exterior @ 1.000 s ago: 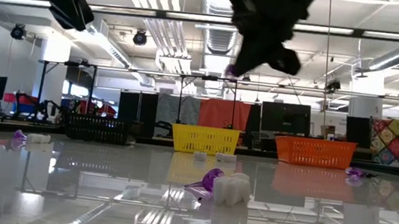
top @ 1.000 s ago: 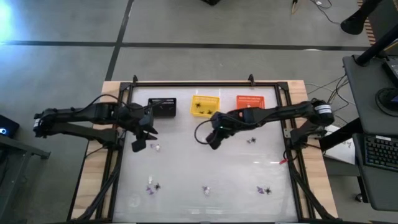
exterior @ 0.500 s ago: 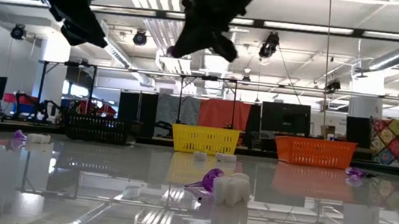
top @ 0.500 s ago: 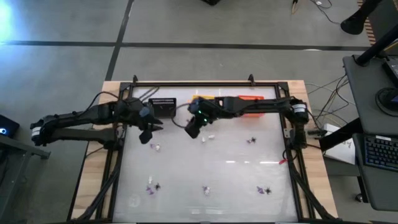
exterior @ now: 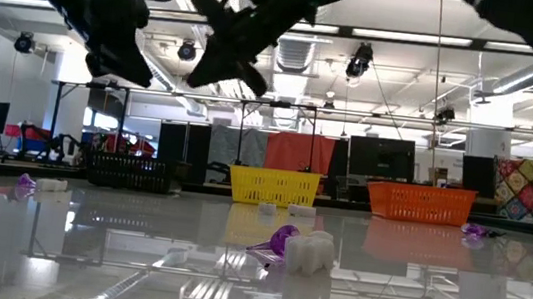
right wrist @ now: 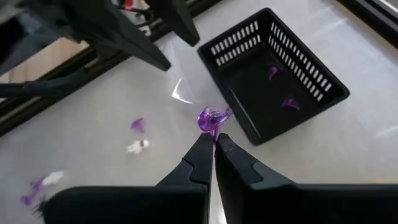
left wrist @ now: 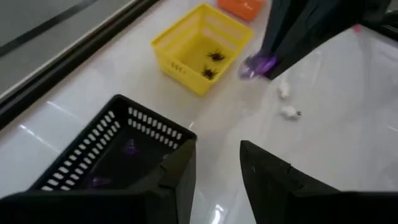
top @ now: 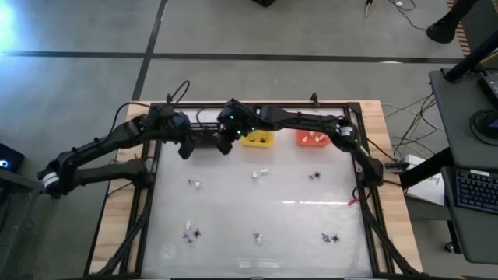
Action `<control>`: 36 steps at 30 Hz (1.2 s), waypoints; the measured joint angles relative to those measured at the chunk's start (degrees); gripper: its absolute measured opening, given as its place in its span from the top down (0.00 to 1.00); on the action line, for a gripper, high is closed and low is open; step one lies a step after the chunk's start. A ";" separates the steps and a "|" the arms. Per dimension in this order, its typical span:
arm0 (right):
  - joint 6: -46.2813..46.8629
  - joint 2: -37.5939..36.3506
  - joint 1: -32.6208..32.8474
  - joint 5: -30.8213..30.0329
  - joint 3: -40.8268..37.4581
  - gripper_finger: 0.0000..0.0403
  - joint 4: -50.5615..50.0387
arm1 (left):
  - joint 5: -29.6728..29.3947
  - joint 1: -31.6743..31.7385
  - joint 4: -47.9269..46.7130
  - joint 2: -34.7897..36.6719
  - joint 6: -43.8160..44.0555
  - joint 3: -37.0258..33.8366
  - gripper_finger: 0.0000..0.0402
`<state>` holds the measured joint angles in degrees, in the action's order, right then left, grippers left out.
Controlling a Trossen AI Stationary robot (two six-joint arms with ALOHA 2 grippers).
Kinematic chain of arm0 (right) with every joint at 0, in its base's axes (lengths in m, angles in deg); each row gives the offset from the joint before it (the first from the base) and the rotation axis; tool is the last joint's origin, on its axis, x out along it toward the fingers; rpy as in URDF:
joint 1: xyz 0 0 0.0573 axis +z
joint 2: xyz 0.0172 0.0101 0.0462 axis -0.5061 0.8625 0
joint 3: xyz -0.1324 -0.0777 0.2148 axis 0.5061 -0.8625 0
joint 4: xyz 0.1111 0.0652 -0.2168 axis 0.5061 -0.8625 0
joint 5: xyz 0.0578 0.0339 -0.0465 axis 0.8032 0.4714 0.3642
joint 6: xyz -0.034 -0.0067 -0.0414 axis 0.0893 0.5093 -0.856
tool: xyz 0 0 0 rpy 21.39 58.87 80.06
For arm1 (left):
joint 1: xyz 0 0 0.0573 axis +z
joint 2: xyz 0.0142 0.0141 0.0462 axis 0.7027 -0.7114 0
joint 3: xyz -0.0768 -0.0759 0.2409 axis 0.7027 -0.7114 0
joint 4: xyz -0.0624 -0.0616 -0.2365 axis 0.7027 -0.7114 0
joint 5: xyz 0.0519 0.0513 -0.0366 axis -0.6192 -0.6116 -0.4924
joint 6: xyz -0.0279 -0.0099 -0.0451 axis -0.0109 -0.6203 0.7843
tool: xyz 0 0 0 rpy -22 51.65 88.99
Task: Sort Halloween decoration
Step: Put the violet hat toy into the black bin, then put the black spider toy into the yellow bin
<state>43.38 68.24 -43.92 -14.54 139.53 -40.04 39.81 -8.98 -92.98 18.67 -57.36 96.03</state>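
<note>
My right gripper (right wrist: 213, 138) is shut on a small purple trinket (right wrist: 213, 118), in the air just beside the near corner of the black basket (right wrist: 273, 74). The basket stands on the table near its far edge and holds two purple trinkets (right wrist: 290, 102). My left gripper (left wrist: 217, 168) is open with nothing between its fingers, up over the basket's left near side (left wrist: 118, 155). Several more purple, white and black trinkets (top: 194, 183) lie scattered on the table. My right gripper pinches the purple trinket's narrow lower end (right wrist: 214, 131) between its two fingertips. The fingers slant down from the table's right. The trinket's wider top sticks out beyond the fingertips, and it is lifted clear of the table and the basket.
A yellow basket (top: 257, 138) with black spiders (left wrist: 211, 62) and an orange basket (top: 311, 138) stand to the right of the black one along the far edge. Two white trinkets (left wrist: 286, 102) lie near the yellow basket. A black frame (top: 249, 103) surrounds the table.
My right gripper has carried the purple trinket from the table's middle toward the left and far edge, up to the black basket, staying shut. My left gripper has swung toward the far edge and a little right, close to the same basket, still open.
</note>
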 joint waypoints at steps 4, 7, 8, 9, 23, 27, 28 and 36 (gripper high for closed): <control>-0.07 4.13 -1.31 1.94 4.56 0.98 -0.07 | 0.03 1.47 0.03 0.09 -0.36 0.18 0.73; -0.07 7.02 -1.93 3.15 7.51 0.98 -0.10 | 0.14 1.52 0.08 0.12 -0.80 0.85 0.73; -0.07 8.00 -2.04 3.51 8.50 0.98 -0.14 | 0.13 1.52 0.03 0.13 -0.84 0.95 0.73; -0.07 8.96 -2.11 3.69 9.56 0.98 -0.43 | 0.13 1.52 -0.22 0.13 -0.86 1.02 0.73; -0.05 14.39 -2.89 3.86 13.25 0.98 -1.51 | 5.95 1.52 -10.68 3.08 -1.67 4.74 0.73; -0.03 14.37 -3.40 3.75 13.25 0.97 -1.11 | 6.03 1.52 -12.24 4.10 -1.63 4.74 0.73; 0.15 14.37 -3.50 3.64 13.25 0.96 -1.10 | 6.05 1.52 -12.26 4.24 -1.58 4.74 0.73; -0.07 14.37 -4.05 3.37 13.25 0.80 0.84 | 11.71 1.51 -12.27 4.76 -1.39 4.74 0.73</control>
<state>43.31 82.61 -47.97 -11.17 152.78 -39.20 51.51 -7.47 -105.25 23.44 -58.75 100.77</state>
